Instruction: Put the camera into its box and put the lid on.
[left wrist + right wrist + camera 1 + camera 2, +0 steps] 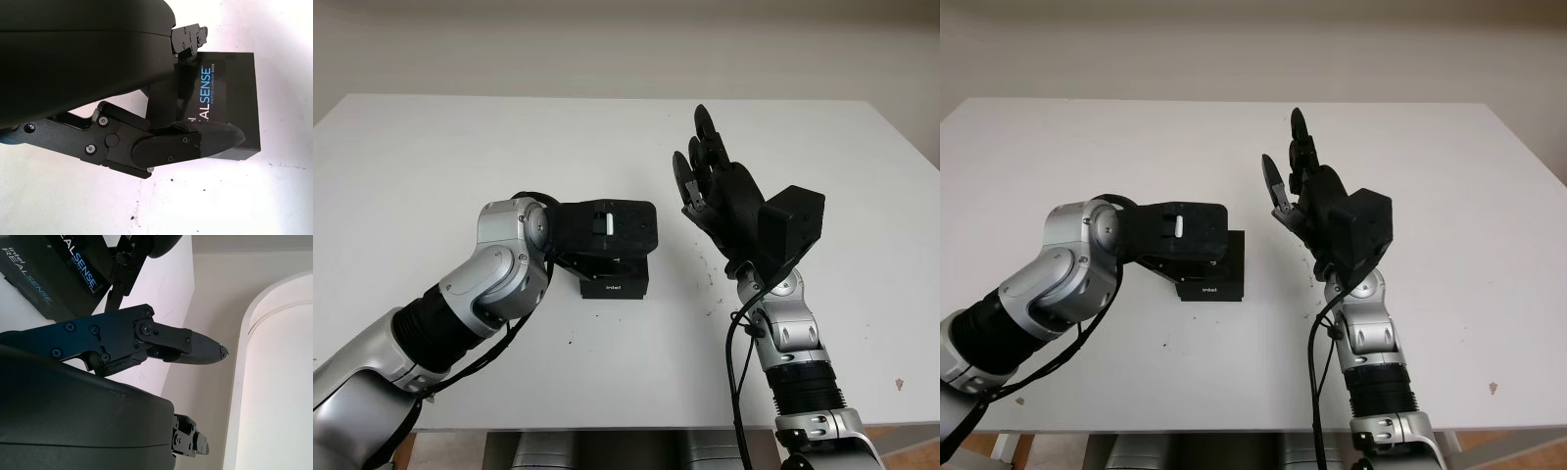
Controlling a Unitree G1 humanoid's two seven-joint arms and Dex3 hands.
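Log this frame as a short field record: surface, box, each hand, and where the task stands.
surface: white table
box: black box printed "intel REALSENSE", lid on, near the table's middle
left hand: left hand over the box, fingers down its sides; firm grasp cannot be told
right hand: right hand open, raised in the air beside the box, holding nothing
camera: none seen outside the box
task stage: box looks closed
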